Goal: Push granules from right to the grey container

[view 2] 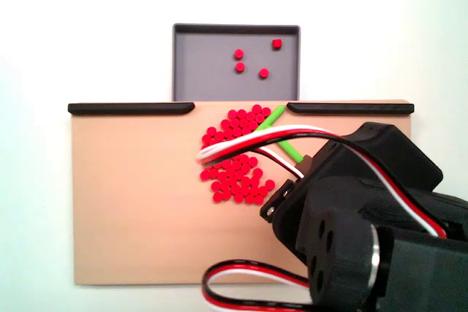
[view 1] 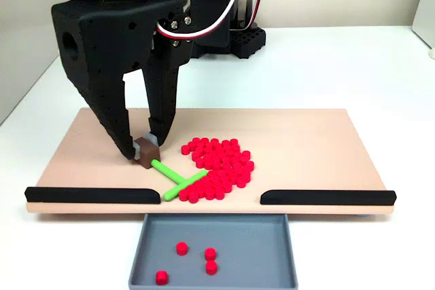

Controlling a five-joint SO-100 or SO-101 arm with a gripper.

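Observation:
The granules [view 1: 219, 164] lie in a dense red pile on the beige board [view 1: 306, 147], just behind the gap between two black strips. The grey container [view 1: 258, 249] sits below that gap in a fixed view, with several red granules [view 1: 182, 248] inside. My black gripper [view 1: 145, 147] is shut on the brown block at the end of a green T-shaped stick [view 1: 178, 183]. The stick's crossbar touches the pile's left lower edge. From above, the granules [view 2: 238, 155], green stick [view 2: 281, 133] and grey container [view 2: 197, 63] show, and my arm [view 2: 365, 210] hides the gripper.
Black strips [view 1: 92, 195] [view 1: 326, 197] line the board's front edge on each side of the gap. The arm's base [view 1: 224, 32] stands behind the board on a white table. Bare board [view 2: 131, 195] stretches away from the pile on both sides.

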